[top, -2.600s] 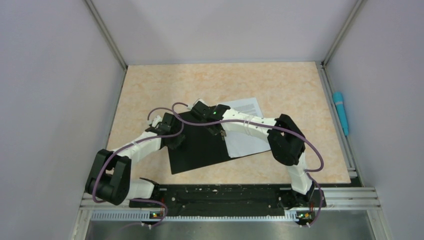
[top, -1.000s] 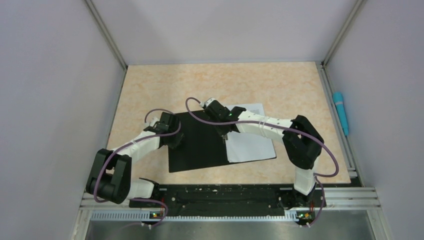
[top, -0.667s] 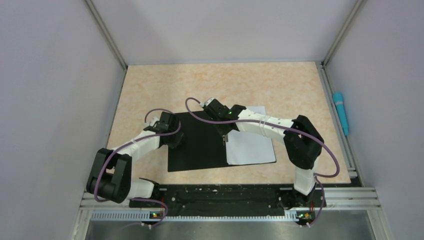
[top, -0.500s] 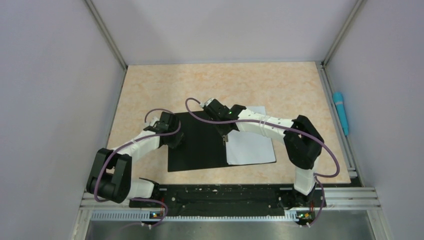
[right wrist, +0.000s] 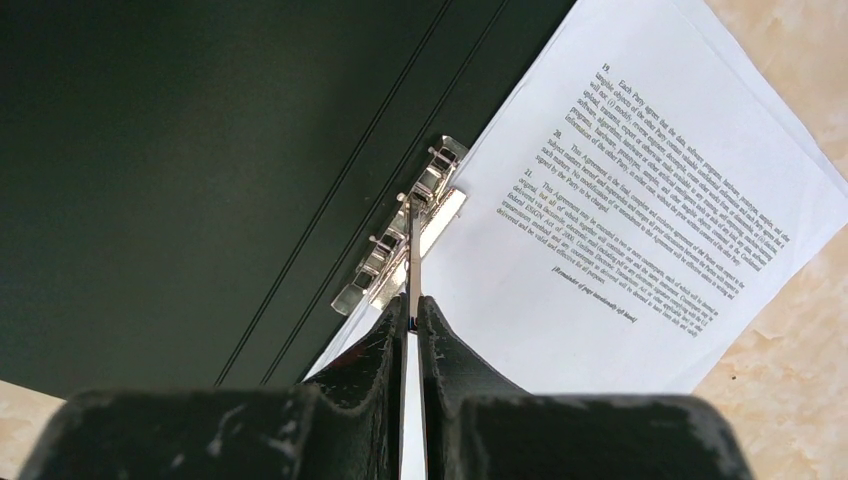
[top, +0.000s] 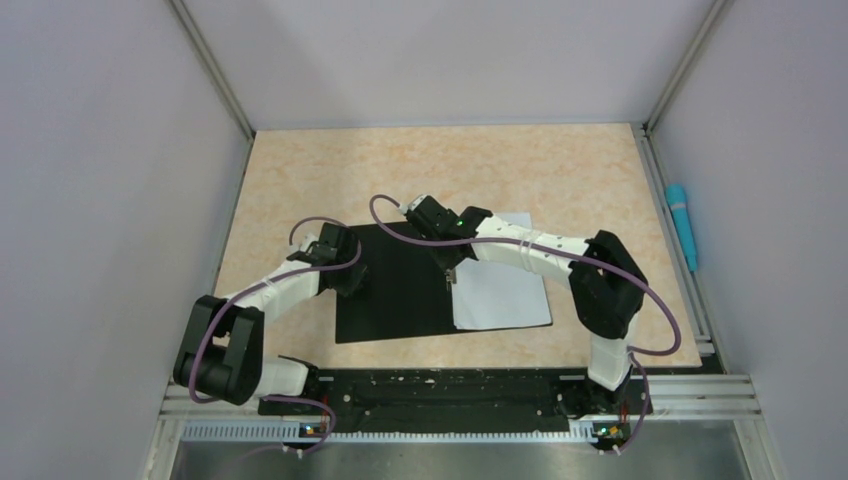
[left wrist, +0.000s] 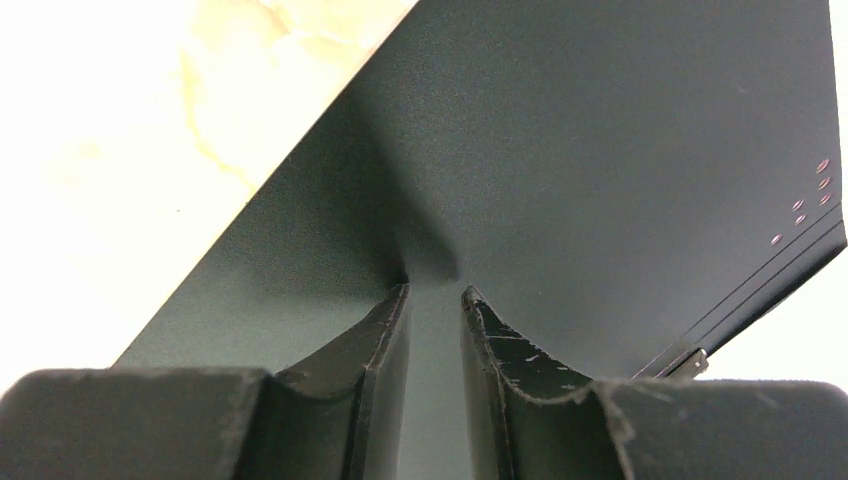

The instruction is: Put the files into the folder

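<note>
folder (top: 395, 290) open flat, mid-frame in top view, black side up | files (top: 505, 290) on its R half, edge at spine clip (right wrist: 400, 255) | R gripper (right wrist: 412, 300) narrow, pinching clip lever (right wrist: 411, 240) | L gripper (left wrist: 435, 290) narrow gap, empty, tips on black cover | est: sheets thin, limp, slippery, so slide flat from edge; lever stiff, springy, so grip near tip

Count: 1 folder (top: 395, 290). 1 stack of files (top: 500, 290); at least 2 sheet edges show at its far corner in the right wrist view, exact no. can't tell. 1 metal spine clip (right wrist: 400, 240). 1 blue pen-like stick (top: 681, 222). 2 arms: left arm (top: 275, 290) & right arm (top: 530, 250). 2 end effectors, 1 per arm: left end effector (left wrist: 433, 292), right end effector (right wrist: 410, 300). 1 surface (top: 330, 170).
</note>
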